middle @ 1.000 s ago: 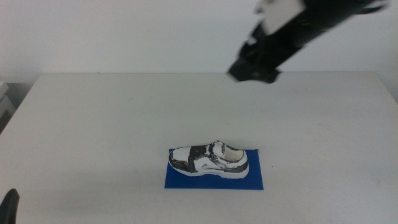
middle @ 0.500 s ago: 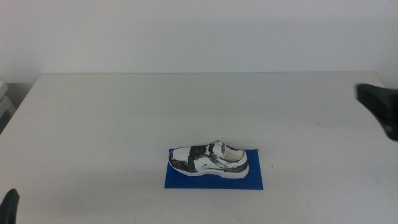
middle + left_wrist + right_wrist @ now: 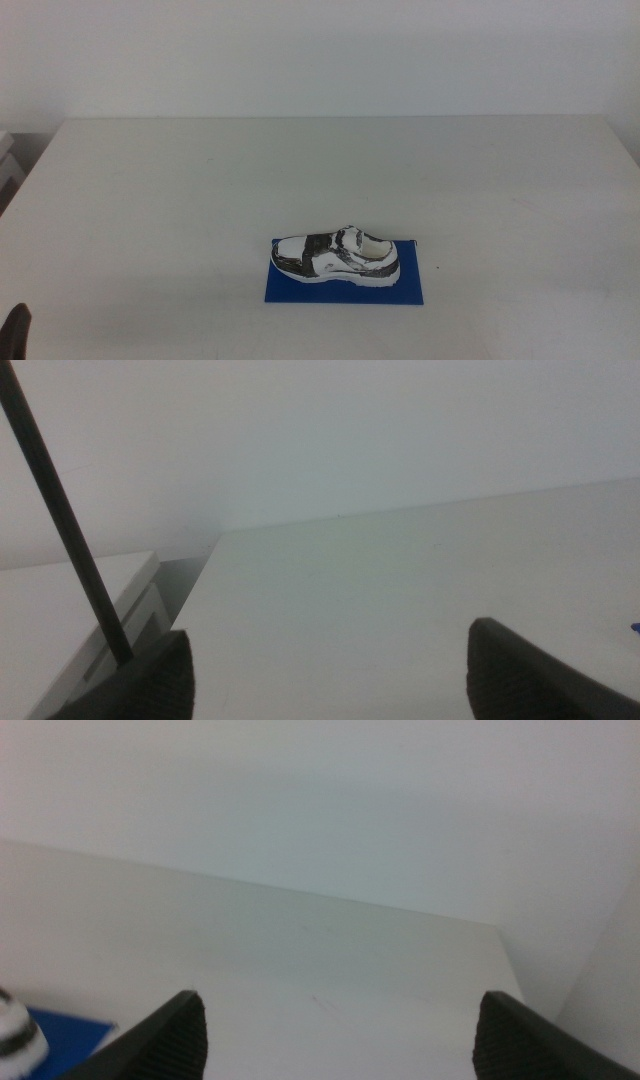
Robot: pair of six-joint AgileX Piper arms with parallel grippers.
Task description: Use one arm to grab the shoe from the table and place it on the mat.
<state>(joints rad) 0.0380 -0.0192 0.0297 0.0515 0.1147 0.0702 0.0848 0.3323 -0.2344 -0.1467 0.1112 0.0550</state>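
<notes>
shoe [image 3: 338,256] on mat [image 3: 345,286], hands apart

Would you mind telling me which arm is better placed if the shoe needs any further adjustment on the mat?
Neither clearly: the shoe already rests on the mat, and both arms wait off to their sides.

We see the shoe [image 3: 338,257] lying on the mat [image 3: 344,284]. It is small and white with dark black-grey patches. It stands upright on its white sole, lengthwise along the mat. The mat is flat, thin and deep blue, a bit longer than the shoe. Both sit near the front edge of the white surface [image 3: 180,190], about midway along it.
</notes>
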